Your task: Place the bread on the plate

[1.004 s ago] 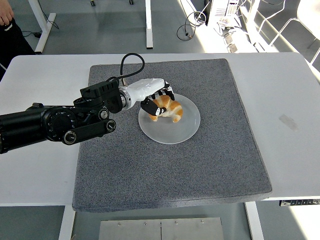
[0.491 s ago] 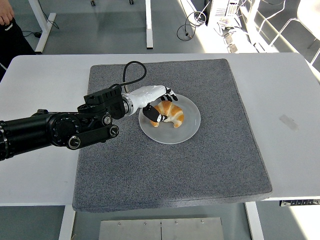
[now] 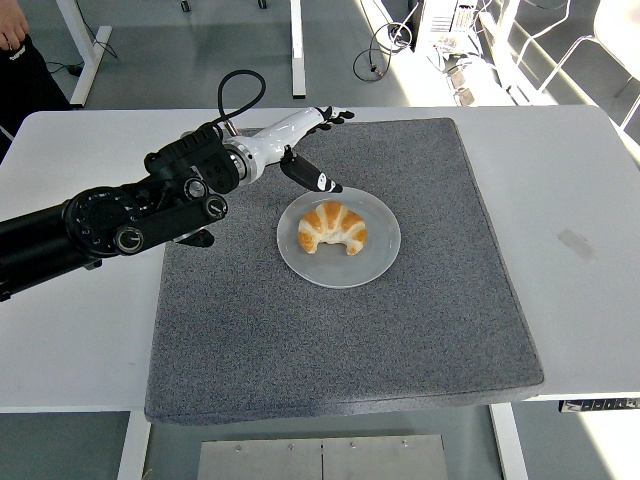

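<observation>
One croissant (image 3: pixel 333 228) on plate (image 3: pixel 380 262)

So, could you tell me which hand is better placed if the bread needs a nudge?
The left hand: it hovers open just behind the plate, close to the bread. No right arm shows.

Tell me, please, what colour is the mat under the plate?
The mat is speckled dark grey, seen in the head view, under the grey plate.

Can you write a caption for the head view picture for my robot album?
A croissant sits on a grey plate while the open left robot hand hovers beside it.
</observation>
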### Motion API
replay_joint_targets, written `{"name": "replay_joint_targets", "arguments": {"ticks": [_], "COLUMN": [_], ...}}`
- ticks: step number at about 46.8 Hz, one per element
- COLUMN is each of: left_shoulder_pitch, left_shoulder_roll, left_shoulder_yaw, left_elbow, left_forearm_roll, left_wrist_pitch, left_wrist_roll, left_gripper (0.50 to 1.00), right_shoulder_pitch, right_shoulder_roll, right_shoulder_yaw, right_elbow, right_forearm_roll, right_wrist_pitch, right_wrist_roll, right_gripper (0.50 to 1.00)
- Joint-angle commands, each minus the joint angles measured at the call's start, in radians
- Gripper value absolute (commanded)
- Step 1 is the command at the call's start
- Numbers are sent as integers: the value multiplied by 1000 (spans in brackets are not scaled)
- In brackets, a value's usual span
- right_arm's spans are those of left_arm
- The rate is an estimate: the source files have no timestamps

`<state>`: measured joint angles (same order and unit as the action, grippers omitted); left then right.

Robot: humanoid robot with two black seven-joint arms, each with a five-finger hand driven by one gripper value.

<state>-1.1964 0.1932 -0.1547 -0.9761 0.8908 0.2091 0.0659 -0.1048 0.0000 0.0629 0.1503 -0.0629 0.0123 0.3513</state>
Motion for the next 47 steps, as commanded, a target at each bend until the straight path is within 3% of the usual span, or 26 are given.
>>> {"name": "replay_joint_targets", "arguments": {"ticks": [1, 18, 37, 42, 47], "left_shoulder_pitch": [8, 121, 193, 199, 213], "left_shoulder_roll": [15, 31, 9, -35, -70], "left_shoulder_yaw": [-43, -227, -414, -451, -480], "left_elbow": [0, 42, 181, 232, 269], "left_forearm_roll": [-13, -271, -638, -719, -765], "left_wrist_pitch": [22, 156, 151, 147, 125], "left_wrist_roll": [-2, -159, -445, -488, -494], "left_gripper": [924, 913, 910, 910, 910], "right_shoulder_pitch": [0, 0, 0, 0, -1], "right_shoulder_roll": [0, 0, 0, 0, 0], "right_shoulder_yaw": [0, 0, 0, 0, 0], "right_elbow": [0, 0, 0, 0, 0], "right_forearm_roll": [0, 0, 0, 0, 0], "right_wrist_pitch": [0, 0, 0, 0, 0], "right_wrist_roll": [0, 0, 0, 0, 0], "right_gripper": [1000, 1000, 1000, 1000, 1000]}}
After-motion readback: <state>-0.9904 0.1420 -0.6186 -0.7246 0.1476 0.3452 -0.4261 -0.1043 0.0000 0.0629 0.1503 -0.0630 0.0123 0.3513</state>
